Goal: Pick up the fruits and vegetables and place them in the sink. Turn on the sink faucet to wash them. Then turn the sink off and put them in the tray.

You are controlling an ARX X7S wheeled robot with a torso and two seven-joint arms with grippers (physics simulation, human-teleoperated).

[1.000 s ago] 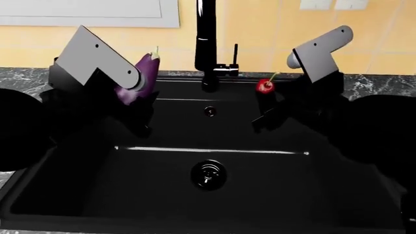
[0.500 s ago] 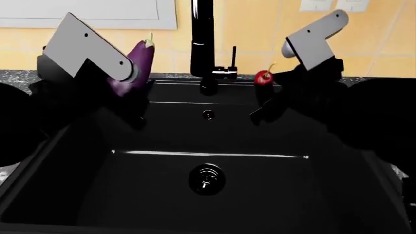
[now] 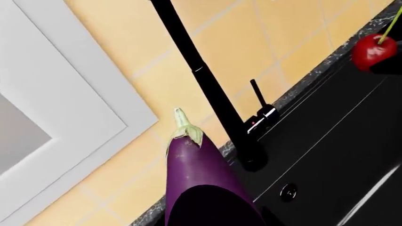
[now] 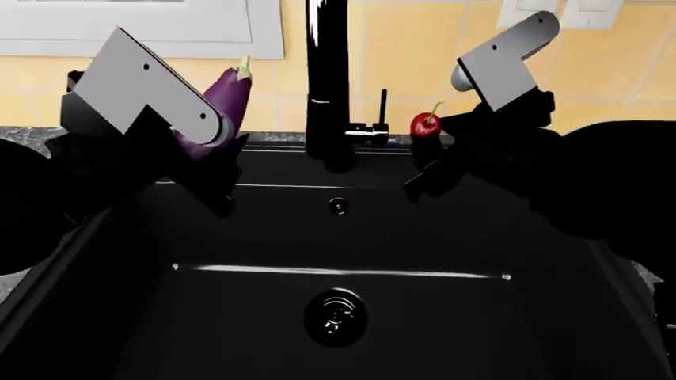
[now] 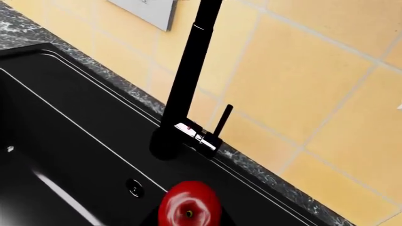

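Note:
My left gripper (image 4: 206, 150) is shut on the purple eggplant (image 4: 217, 107) (image 3: 197, 174), which points up with its green stem cap toward the wall, over the sink's back left corner. On the other side my right gripper (image 4: 428, 154) is shut on the small red cherry (image 4: 425, 124) (image 5: 189, 205) over the back right of the sink (image 4: 349, 237). Between the two stands the black faucet (image 4: 328, 87) (image 3: 207, 89) (image 5: 188, 80), its thin lever handle (image 4: 381, 105) upright. No water runs. The drain (image 4: 336, 317) lies below in the empty basin. The tray is out of view.
A yellow tiled wall (image 4: 423, 55) rises right behind the faucet, with a white frame (image 4: 127, 20) at the upper left and white outlets (image 4: 560, 8) at the upper right. Grey marbled counter (image 4: 32, 134) borders the sink at the back.
The head view has sunk closer to the basin. Both grippers with their eggplant and cherry now sit slightly higher in the picture, still flanking the faucet.

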